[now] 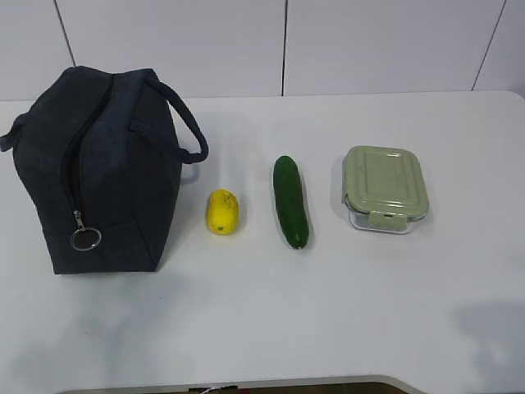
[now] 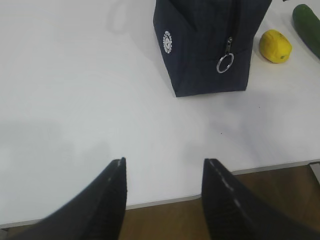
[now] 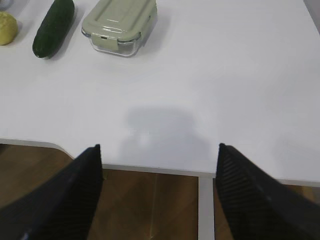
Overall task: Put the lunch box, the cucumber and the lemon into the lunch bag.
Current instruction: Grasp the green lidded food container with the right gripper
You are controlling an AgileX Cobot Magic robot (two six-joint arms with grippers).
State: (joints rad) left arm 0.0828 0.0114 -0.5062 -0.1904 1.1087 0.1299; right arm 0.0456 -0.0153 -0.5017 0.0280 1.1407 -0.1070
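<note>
Exterior view. No step of the task is under way: all 3 items lie on the white table [image 1: 410, 312], outside the dark navy fabric lunch bag [image 1: 98, 172]. The bag stands at the left with its 2 loop handles on top; its zipper runs down the near end, the metal ring pull [image 1: 85, 239] hangs low, and a narrow gap shows along the zipper line. Whether that gap is wide enough for loading cannot be told. To the right of the bag, in order, lie the small bright yellow oval lemon [image 1: 222, 212], the dark green straight cucumber [image 1: 290, 201] and the clear glass lunch box with a pale sage-green clip lid [image 1: 384, 190], each apart from the next. Neither arm appears here.

Left wrist view. The left gripper [image 2: 164, 192] hangs above the near table edge with its 2 black fingers spread and nothing between them. The bag, its ring pull [image 2: 225, 63] and the lemon [image 2: 275, 46] lie ahead, well apart from the fingers.

Right wrist view. The right gripper [image 3: 159, 187] hovers over the near table edge, fingers set wide, holding nothing. The lunch box [image 3: 120, 25] and cucumber [image 3: 54, 27] lie ahead to the left.

Judgement: the next move calls for widening the bag mouth, probably with the left arm, before the right arm brings an item across.
</note>
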